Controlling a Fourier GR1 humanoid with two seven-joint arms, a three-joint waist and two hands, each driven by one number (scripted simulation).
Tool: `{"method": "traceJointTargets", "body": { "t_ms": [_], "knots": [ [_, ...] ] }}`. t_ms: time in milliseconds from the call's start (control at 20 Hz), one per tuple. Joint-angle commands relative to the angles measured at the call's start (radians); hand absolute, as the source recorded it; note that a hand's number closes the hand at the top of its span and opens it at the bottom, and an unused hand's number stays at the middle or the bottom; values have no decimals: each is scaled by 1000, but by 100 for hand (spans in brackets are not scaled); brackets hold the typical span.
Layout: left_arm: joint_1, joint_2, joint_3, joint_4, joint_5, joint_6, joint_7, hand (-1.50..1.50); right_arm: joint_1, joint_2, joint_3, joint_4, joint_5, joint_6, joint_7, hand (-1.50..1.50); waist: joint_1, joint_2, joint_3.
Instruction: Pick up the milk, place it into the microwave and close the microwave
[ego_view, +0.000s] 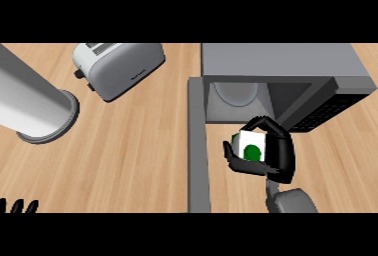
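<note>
**Milk held at the microwave's mouth, door yet to be shut**

The wooden desk fills the view. At far right stands the microwave, its cavity open toward the near side, with a round turntable plate showing inside. Its door is swung fully out and seen edge-on as a grey bar running from the microwave's left corner toward the near edge. At far left are a large white cylinder on a round base and, just right of it, a white toaster, both well apart from the work.

The right hand is curled round the milk, a small white carton with a green patch, its fingers closing over the top and both sides. The carton sits just in front of the opening, right of the door, not yet inside.

Of the left hand only fingertips show at the near left edge, straight and idle.

By my reading the pickup is done; setting the carton inside, letting go and closing the door remain.

The carton seems upright, long axis roughly vertical, top tipped slightly toward the cavity, green face turned near; the fingers hide too much to be sure.
</note>
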Motion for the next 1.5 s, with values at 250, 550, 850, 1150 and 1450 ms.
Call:
{"method": "traceJointTargets", "body": {
  "t_ms": [250,550,850,1150,1450],
  "knots": [
    [-5,3,14,-2,7,-15,41,-150,-287,1,-56,370,12,-153,37,150,8,3,0],
    [2,-1,59,40,17,-51,-4,-150,-463,-9,-201,672,-55,-73,-122,150,12,4,1],
    [8,23,92,11,51,-71,8,-150,-616,-42,-242,952,-48,-171,-194,150,34,11,1],
    [1,29,85,18,58,-89,18,-150,-734,-101,-277,1139,-28,-178,-226,150,65,24,3],
    [-35,34,73,47,35,-95,23,-150,-757,-142,-267,1229,14,-213,-281,150,82,37,4]
  ]
}}
